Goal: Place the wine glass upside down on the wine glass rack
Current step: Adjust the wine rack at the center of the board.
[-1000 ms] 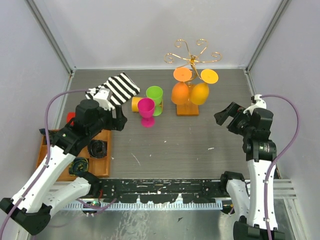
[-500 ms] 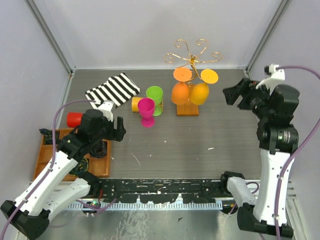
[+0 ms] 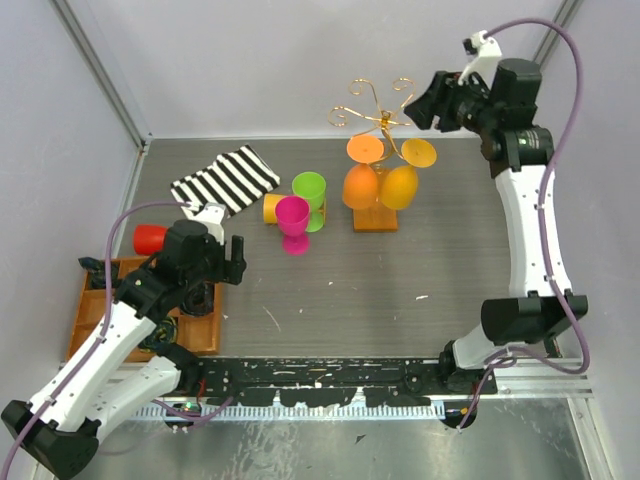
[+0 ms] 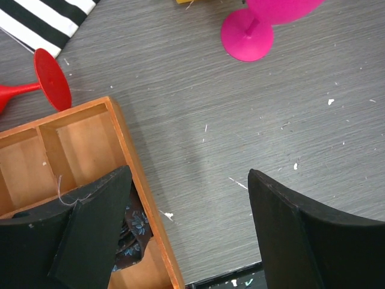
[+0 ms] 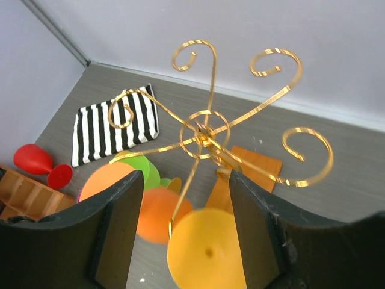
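Here the wine glass rack (image 5: 203, 138) stands on its wooden base (image 3: 375, 220) near the far edge of the table (image 3: 400, 280), right of the middle. Two glasses already hang from it bowl down, an orange glass (image 3: 360, 185) and a yellow-orange glass (image 3: 400, 187). Each foot is caught in a curled arm so the stem drops through the wire and the bowl can drain. The right gripper (image 5: 185, 192) hovers high over the top of the rack, its fingers apart with nothing between them. From its wrist view four gold curls show bare, so the height probably serves to keep clear of the wire rather than to work on it. Glasses not yet hung sit left of the rack. A magenta wine glass (image 3: 293, 215) and a green wine glass (image 3: 309, 190) stand upright, touching or nearly so. What looks like a yellow cup (image 3: 270, 207) lies on its side beside them, and a red wine glass (image 3: 150, 238) lies on its side near the left edge, next to a striped cloth (image 3: 225, 178). The left gripper (image 4: 189, 205) hangs well above bare table just beside the wall of the compartmented wooden tray (image 4: 123, 141). Its fingers are spread wide and empty, with the magenta foot ahead of it. That pose would suit a reach for a stem, and any glass taken must be turned over before its foot can slide into a free curl.
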Robot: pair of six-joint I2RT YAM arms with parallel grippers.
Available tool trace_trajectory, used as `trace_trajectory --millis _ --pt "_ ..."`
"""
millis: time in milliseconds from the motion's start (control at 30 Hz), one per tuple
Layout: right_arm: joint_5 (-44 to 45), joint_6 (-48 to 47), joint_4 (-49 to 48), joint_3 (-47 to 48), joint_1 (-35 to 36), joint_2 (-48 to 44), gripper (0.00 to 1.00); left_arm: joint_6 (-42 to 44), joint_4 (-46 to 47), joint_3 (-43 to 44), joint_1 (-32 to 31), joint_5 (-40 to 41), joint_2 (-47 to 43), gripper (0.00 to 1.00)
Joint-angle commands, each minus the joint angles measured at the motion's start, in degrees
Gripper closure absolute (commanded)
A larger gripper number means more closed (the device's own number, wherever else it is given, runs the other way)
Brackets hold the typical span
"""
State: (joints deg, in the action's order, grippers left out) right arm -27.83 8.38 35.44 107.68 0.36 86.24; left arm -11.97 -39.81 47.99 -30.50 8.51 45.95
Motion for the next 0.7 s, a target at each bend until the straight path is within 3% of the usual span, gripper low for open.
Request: trace_trajectory --millis 0,167,333,667 --pt "1.9 -6.6 0.4 9.5 3.1 4.7 0.36 -0.5 -1.4 0.5 -0.1 1.1 0.3 0.15" --pt "4.4 -9.6 1.2 16.9 6.5 13.9 0.39 -2.5 -5.5 2.3 -0.1 1.7 0.3 0.17" --pt "10.8 -14.0 5.6 24.8 11.1 21.3 0.47 -4.4 -3.1 -1.0 -0.1 0.9 -3.2 0.16" --pt "16.6 -16.3 4.3 22.2 12.6 21.7 0.56 -4.3 -3.3 -0.8 -0.2 0.7 -2.7 0.16"
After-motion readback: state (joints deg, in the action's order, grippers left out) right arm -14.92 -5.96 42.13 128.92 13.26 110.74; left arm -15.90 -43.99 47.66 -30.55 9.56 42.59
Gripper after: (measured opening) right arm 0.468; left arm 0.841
